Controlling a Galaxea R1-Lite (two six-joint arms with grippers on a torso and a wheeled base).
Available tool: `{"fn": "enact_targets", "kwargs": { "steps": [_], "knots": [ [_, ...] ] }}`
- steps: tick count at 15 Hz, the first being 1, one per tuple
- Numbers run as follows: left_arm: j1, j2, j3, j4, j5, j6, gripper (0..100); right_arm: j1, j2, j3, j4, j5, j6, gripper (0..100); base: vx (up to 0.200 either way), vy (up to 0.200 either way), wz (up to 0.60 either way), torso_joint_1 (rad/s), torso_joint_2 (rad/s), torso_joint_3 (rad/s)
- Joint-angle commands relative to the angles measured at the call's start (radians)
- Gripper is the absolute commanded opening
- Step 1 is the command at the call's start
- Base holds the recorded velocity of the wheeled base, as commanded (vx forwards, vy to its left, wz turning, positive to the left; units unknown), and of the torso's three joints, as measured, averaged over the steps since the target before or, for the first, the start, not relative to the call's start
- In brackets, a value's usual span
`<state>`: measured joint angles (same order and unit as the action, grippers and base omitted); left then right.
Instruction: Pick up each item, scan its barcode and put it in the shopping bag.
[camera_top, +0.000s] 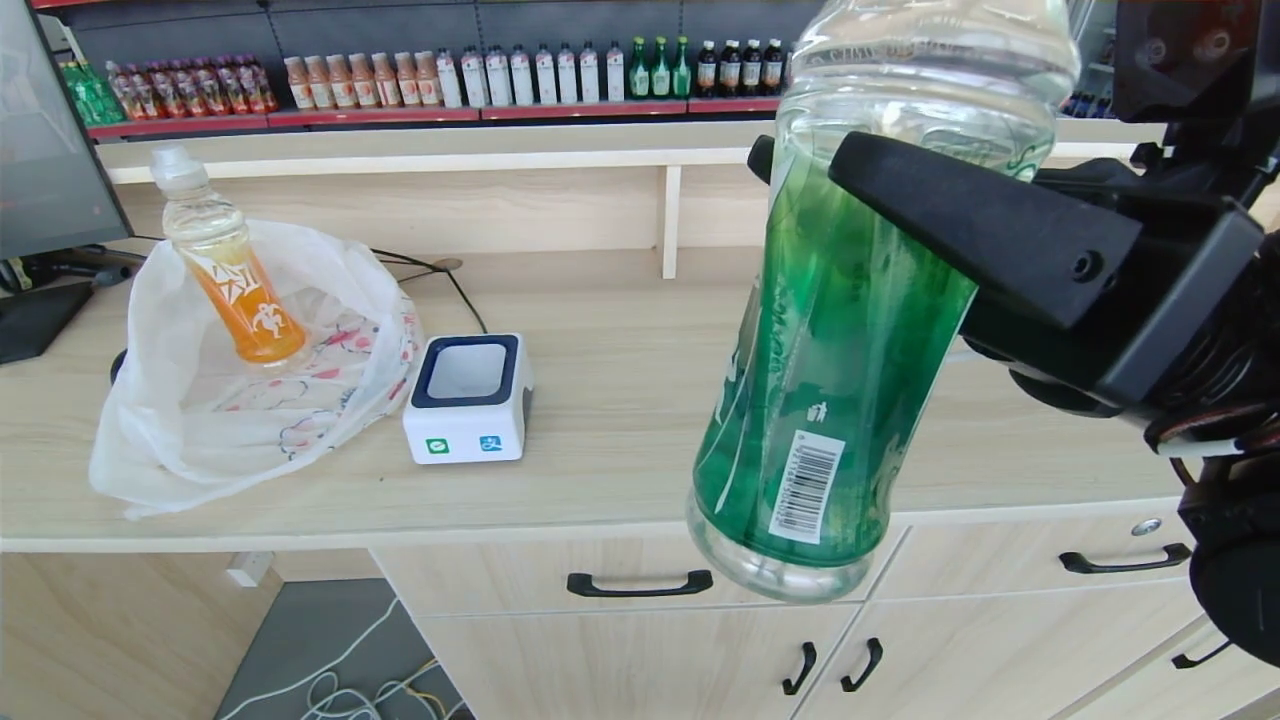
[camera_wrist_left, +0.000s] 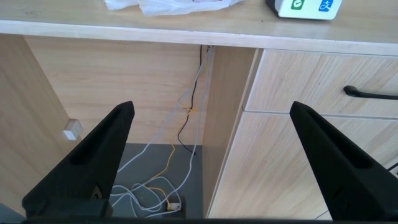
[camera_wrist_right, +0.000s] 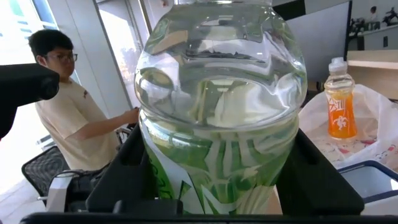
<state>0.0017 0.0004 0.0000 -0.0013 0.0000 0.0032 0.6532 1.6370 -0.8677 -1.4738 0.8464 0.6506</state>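
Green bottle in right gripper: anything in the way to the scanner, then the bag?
Nothing visible blocks it. Bare counter lies between the green bottle, held up by the right gripper, and the scanner. The shopping bag lies open just left of the scanner, with an orange bottle standing in it.

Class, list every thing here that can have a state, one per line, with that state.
Green-labelled clear plastic bottle: held in the air, tilted, barcode showing.
Right gripper: shut on the green-labelled bottle.
Left gripper: open, empty.
White plastic shopping bag: open on the counter.
Orange drink bottle: capped, leaning inside the bag.
Wooden drawers: shut.
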Motion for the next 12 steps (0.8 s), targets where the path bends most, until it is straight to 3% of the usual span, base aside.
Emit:
{"fn": "enact_targets", "kwargs": {
  "steps": [1, 7, 12],
  "knots": [
    [0.000, 0.000, 0.000, 0.000, 0.002, 0.000, 100, 0.000, -0.002, 0.007, 0.000, 0.000, 0.000, 0, 0.000, 0.000, 0.00, 0.000, 0.00, 0.000],
    [0.000, 0.000, 0.000, 0.000, 0.000, 0.000, 100, -0.001, -0.002, 0.033, 0.000, 0.000, -0.016, 0, 0.000, 0.000, 0.00, 0.000, 0.00, 0.000],
    [0.000, 0.000, 0.000, 0.000, 0.000, 0.000, 100, -0.001, 0.007, 0.055, 0.000, -0.010, -0.106, 0, 0.000, 0.000, 0.00, 0.000, 0.00, 0.000]
  ]
}}
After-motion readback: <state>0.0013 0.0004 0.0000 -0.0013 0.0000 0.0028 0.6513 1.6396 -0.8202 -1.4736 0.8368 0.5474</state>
